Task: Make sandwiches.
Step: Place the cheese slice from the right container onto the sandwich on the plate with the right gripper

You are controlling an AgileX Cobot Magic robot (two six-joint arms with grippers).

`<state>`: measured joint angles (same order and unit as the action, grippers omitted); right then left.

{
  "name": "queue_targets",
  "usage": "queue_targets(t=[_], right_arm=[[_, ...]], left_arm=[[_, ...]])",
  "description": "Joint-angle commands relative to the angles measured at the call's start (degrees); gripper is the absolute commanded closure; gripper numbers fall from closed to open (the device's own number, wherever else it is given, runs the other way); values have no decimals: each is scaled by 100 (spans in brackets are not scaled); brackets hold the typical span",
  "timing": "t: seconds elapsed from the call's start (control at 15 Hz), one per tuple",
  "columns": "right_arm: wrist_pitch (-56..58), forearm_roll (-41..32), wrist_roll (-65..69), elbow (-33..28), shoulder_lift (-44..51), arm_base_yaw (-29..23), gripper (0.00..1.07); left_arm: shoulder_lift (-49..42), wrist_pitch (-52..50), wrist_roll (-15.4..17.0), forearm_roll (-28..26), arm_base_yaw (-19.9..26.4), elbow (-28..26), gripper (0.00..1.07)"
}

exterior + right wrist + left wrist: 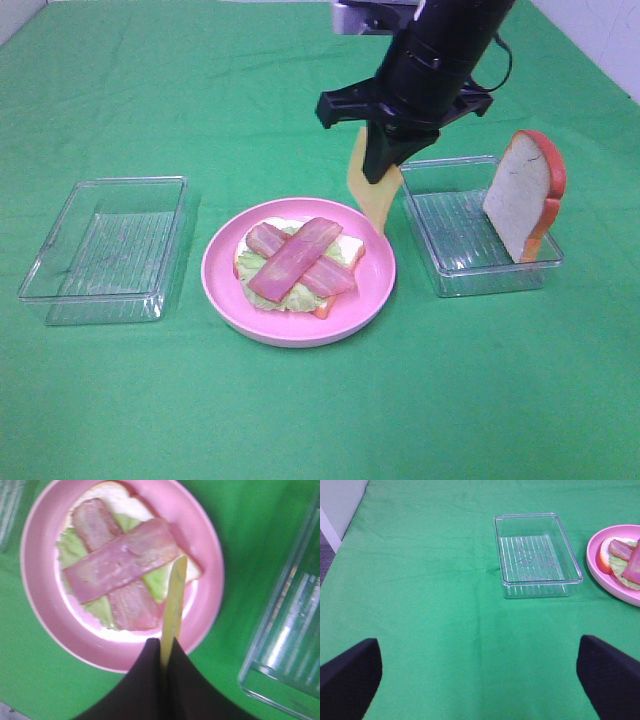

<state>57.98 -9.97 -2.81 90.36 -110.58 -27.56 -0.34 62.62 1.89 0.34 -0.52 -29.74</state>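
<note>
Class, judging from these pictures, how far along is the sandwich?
Done: bread, lettuce and crossed bacon strips stacked on the pink plate. In hand: the right gripper holds the cheese slice by the plate. Left: adding cheese, then the bread slice leaning in the right tray.

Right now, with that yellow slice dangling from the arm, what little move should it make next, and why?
Probably carry the cheese slice a little further over the pink plate and lower it. The right gripper is shut on the cheese, which hangs by the plate's rim rather than above the crossed bacon strips on the lettuce. The second bread slice waits in its tray.
</note>
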Motion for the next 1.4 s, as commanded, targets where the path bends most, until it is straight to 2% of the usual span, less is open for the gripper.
queue_targets(t=[0.07, 0.27, 0.4, 0.73, 0.87, 1.13, 1.2, 1.33, 1.4], right_arm=[[-785, -178, -138, 17, 17, -796, 107], [-1123, -338, -143, 17, -160, -1117, 107], [-1175, -573, -155, 17, -413, -1106, 107], [-1375, -498, -201, 17, -1014, -1106, 107], [-1398, -332, -189, 17, -1100, -1106, 107], [-1409, 1043, 625, 17, -1220, -1106, 107], [-1409, 1306, 814, 17, -1220, -1106, 101], [-1398, 1461, 900, 17, -1220, -1106, 80], [-1387, 1461, 900, 17, -1220, -1106, 39]], left_arm=[[-120, -92, -17, -34, 11, 6, 6], [-120, -92, -17, -34, 11, 6, 6], [-120, -92, -17, -34, 11, 6, 6], [-120, -92, -17, -34, 11, 6, 6], [-120, -92, -17, -34, 11, 6, 6], [-120, -92, -17, -34, 11, 6, 6], [-120, -92, -17, -34, 11, 6, 6], [-120, -92, -17, -34, 11, 6, 6], [-120, -92, -17, -34, 11, 6, 6]])
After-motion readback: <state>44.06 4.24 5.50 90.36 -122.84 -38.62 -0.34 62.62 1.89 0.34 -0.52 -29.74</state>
